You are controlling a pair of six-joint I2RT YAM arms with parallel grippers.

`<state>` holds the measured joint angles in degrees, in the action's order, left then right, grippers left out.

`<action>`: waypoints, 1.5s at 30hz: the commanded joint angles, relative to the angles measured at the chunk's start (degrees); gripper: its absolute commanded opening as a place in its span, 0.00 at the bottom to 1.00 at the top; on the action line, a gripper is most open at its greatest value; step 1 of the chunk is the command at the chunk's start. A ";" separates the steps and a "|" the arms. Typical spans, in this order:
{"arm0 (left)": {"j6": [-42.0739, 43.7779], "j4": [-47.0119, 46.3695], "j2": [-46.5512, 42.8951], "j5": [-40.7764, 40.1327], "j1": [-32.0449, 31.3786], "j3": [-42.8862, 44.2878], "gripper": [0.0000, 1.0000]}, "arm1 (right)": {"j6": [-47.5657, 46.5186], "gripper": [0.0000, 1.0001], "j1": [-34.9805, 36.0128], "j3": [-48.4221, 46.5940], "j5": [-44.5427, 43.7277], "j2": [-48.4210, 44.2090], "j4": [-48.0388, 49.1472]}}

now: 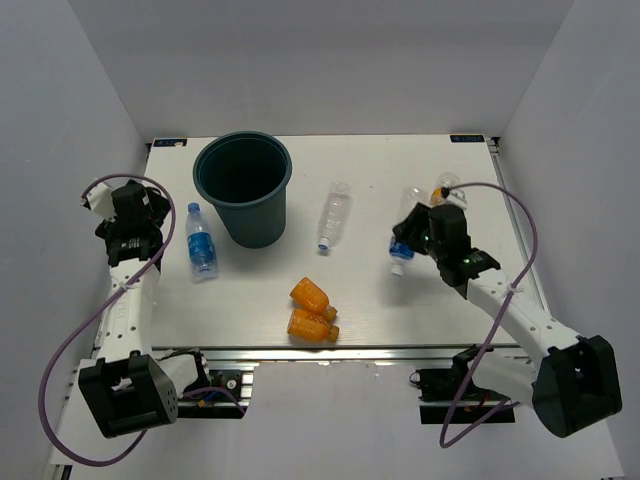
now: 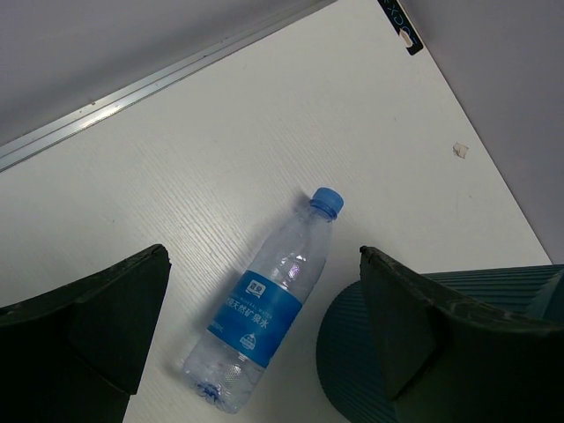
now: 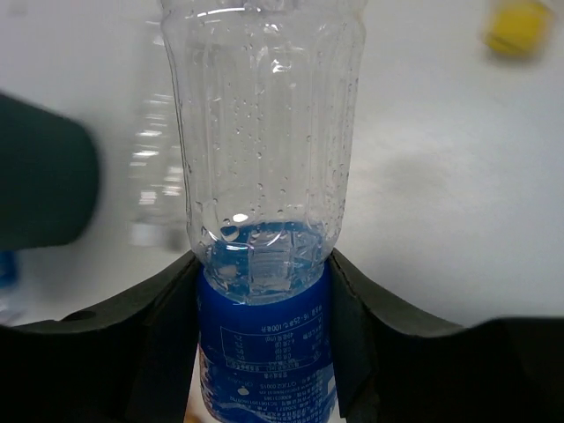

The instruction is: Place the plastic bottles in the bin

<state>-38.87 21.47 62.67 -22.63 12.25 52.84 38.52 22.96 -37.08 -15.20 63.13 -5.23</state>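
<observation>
**Right tool point(image 3: 264, 291) shut on a blue-label bottle point(image 3: 264, 132), on the right side of the bench point(image 1: 380, 300), well apart from the bin point(image 1: 255, 222).**
The jaws pinch the label band near the neck, so the long clear body overhangs. It is best to lift it clear, carry it left above the plain clear bottle point(image 1: 335, 215) lying between, and release only over the bin's mouth. The bottle's long axis runs near-to-far, slightly slanted, white cap towards the arm bases. The left tool point(image 2: 264, 264) hangs wide open, holding nothing, above a second blue-label bottle point(image 1: 201, 250) just beside the bin.
</observation>
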 commanded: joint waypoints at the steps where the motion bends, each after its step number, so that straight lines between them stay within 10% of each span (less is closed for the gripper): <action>1: 0.47 -1.35 0.60 0.84 -0.03 -0.55 0.98 | -9.94 0.39 3.22 -9.39 14.38 -0.74 11.64; 17: 2.04 -6.26 5.26 6.20 -0.03 -3.35 0.98 | -33.76 0.53 21.07 -63.97 32.17 39.50 29.66; 25: 3.28 -9.43 4.38 7.95 -0.39 -5.38 0.98 | -37.55 0.84 24.50 -95.42 27.96 60.87 12.11; 45: 8.81 -14.26 20.64 25.61 -0.47 -4.15 0.98 | -35.63 0.89 21.70 -33.00 2.91 11.42 20.18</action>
<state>-31.29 9.82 82.87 -1.91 11.88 47.42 1.23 46.57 -76.03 -3.62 79.46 11.14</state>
